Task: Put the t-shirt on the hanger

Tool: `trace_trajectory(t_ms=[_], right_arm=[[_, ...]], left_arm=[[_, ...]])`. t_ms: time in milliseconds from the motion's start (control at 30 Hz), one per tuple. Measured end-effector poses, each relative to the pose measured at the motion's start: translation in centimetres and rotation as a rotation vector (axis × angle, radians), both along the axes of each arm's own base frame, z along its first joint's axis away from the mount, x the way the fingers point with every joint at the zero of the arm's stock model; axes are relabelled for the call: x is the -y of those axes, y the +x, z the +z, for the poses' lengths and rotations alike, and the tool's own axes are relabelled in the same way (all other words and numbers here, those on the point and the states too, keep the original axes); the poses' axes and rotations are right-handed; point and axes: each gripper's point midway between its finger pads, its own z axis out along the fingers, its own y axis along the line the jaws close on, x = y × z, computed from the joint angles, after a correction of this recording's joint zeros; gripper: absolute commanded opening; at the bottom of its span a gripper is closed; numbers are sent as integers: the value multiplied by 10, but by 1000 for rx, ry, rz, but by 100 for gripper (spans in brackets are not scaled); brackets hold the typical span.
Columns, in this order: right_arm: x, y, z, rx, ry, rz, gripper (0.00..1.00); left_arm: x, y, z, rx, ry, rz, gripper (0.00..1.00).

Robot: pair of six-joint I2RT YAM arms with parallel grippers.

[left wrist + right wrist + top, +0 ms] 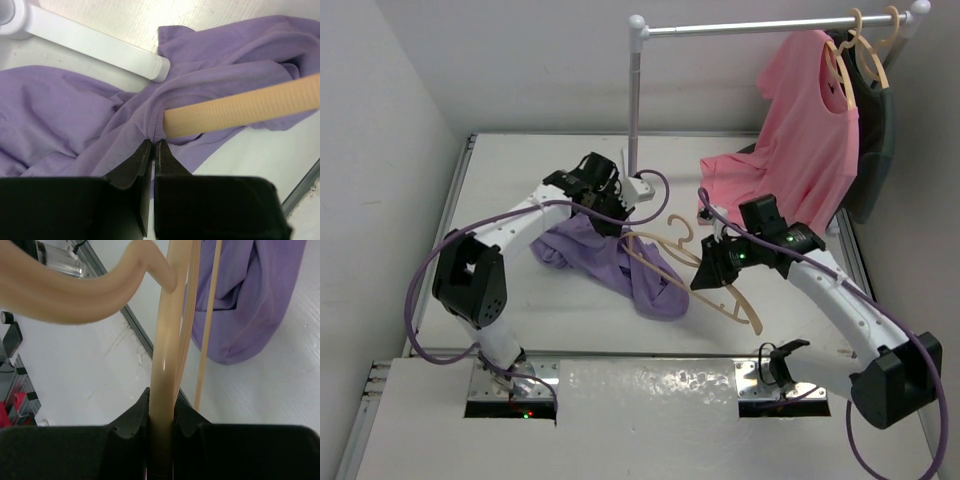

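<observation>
The lavender t-shirt (605, 262) lies crumpled on the white table at centre. My left gripper (615, 224) is shut on a fold of its edge (156, 131), at an opening in the cloth. One ribbed arm of the tan hanger (240, 107) runs into that opening. My right gripper (705, 277) is shut on the hanger (740, 305) near its middle, with the hook (75, 290) curving away to the left. In the right wrist view the jaws (161, 400) clamp the hanger's body (165, 355), and the t-shirt (250, 300) lies beyond. The hanger's other arm points toward the near right.
A white clothes rack stands at the back, with its pole (634, 100) and foot (90, 42) right behind the left gripper. A pink t-shirt (810, 130) and a dark garment (875, 130) hang from its bar (750, 28) at the right on like hangers.
</observation>
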Motion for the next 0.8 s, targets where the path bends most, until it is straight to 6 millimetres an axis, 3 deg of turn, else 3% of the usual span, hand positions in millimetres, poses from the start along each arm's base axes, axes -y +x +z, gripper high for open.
trace_trajectory(t_ms=[233,433,533,800], right_arm=[[-17,0,-14,25,-37,73,0],[-40,-4,-20,145,-66,189,0],[-50,0,-18,209,-53,218,0],[-65,12,-11,329,-33,243,0]], left_arm=[[8,-20,13,-31,-67,-93,0],[7,-59,51,-22,-142,-249,0],[5,-78,61,-46,-160,-333,0],[1,-105,87,-67,-216,-457,0]])
